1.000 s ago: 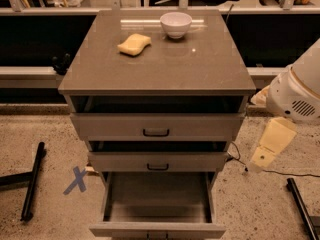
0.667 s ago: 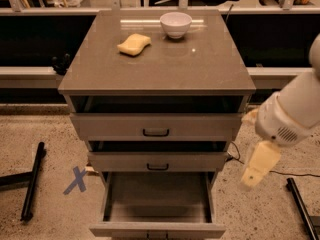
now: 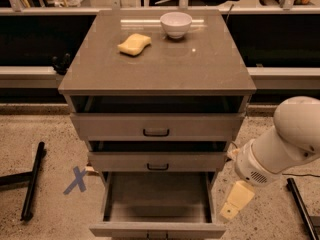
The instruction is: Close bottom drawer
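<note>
The bottom drawer of the grey-beige cabinet is pulled far out. Its plain shallow inside is bare, and its flat front panel lies at the lower edge of the view. The handle is barely visible there. My gripper, a cream-coloured piece below the white arm, hangs low just right of the drawer's right side wall, near its front corner. It holds nothing that I can see and appears apart from the drawer.
The mid drawer front and the wider top drawer front stick out slightly. A white bowl and a yellow sponge sit on the cabinet top. A blue tape X and black bars lie on the floor.
The arm and gripper have moved down and to the left, from beside the upper drawers to beside the open bottom drawer. The drawer has not moved.
</note>
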`<action>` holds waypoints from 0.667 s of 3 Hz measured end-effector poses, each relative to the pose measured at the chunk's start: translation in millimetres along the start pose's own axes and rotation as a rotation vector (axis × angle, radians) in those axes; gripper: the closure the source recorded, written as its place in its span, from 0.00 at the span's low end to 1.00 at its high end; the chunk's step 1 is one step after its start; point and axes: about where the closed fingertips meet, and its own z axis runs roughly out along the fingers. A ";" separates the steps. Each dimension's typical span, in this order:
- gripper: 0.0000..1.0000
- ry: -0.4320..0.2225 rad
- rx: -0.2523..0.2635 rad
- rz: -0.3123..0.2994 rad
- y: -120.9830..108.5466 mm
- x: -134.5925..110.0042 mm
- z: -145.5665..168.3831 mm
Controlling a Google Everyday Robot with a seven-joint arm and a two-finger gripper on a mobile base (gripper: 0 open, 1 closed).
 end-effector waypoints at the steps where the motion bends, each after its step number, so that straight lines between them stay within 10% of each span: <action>1: 0.00 0.018 0.005 0.005 0.0 3.5 21.3; 2: 0.00 -0.008 -0.037 0.026 8.0 15.2 77.5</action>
